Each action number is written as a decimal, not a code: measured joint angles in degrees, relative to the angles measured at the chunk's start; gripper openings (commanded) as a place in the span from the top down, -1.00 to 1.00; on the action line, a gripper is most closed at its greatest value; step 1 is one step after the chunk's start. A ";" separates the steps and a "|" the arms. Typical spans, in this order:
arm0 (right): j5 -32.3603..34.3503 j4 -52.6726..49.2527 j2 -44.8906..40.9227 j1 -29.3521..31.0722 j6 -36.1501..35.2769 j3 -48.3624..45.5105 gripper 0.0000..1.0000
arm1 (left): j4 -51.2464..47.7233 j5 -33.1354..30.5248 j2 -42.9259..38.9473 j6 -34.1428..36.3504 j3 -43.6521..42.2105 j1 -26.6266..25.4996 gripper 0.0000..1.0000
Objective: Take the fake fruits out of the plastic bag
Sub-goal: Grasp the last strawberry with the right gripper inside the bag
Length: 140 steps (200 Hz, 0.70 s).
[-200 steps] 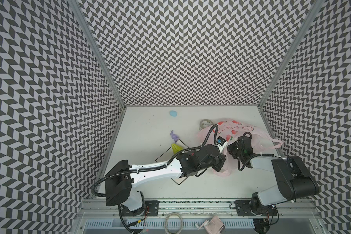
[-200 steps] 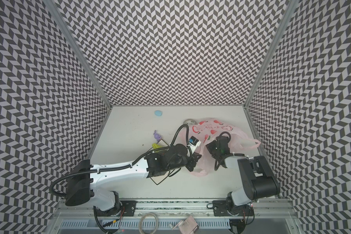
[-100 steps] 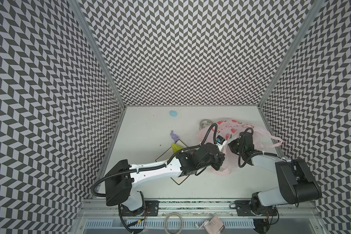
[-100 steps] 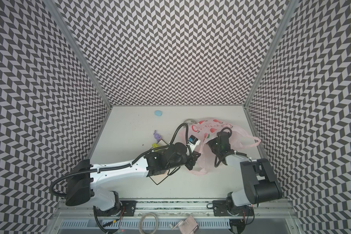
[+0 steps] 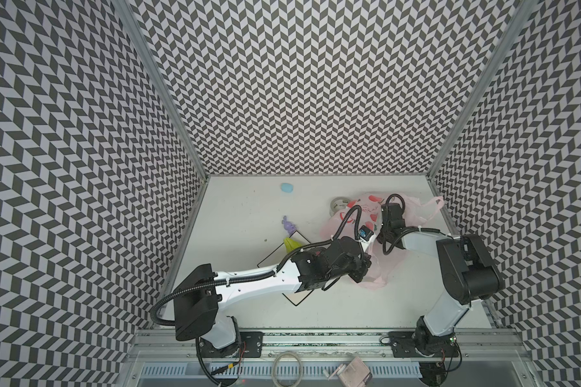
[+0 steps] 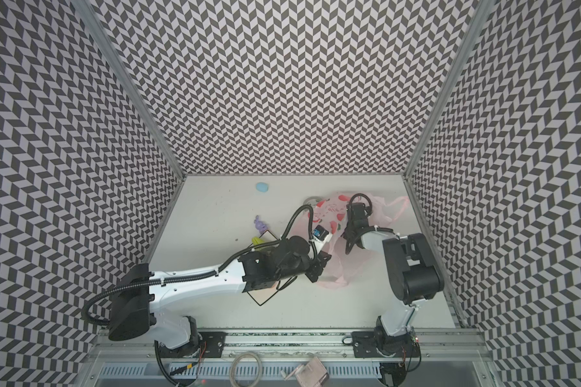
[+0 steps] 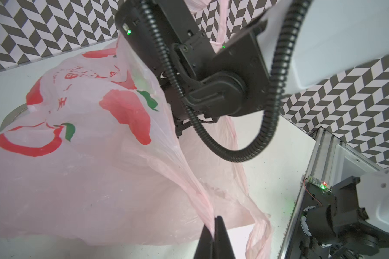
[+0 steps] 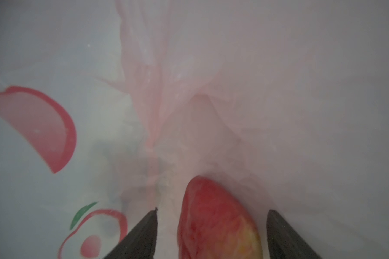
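The left gripper (image 7: 214, 220) has its fingers pressed together, clamped on a gathered fold of the pink plastic bag (image 7: 88, 161), which lies on the table (image 5: 249, 207) toward its right rear. The right gripper (image 8: 212, 210) sits inside the bag, fingers apart, a red-yellow fake fruit (image 8: 213, 231) between them, touching neither finger.

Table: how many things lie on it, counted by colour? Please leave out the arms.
Pink: 1, plastic bag
Light blue: 1, blob
Purple: 1, figure
Yellow-green: 1, pear
Grey: 1, tape roll
White: 1, plate
Red-yellow: 1, fruit inside the bag
Total: 7 seen
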 measured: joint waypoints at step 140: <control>12.68 -15.34 8.55 8.76 -22.32 13.33 0.27 | -0.13 -0.66 -3.26 -0.02 -5.79 3.34 1.00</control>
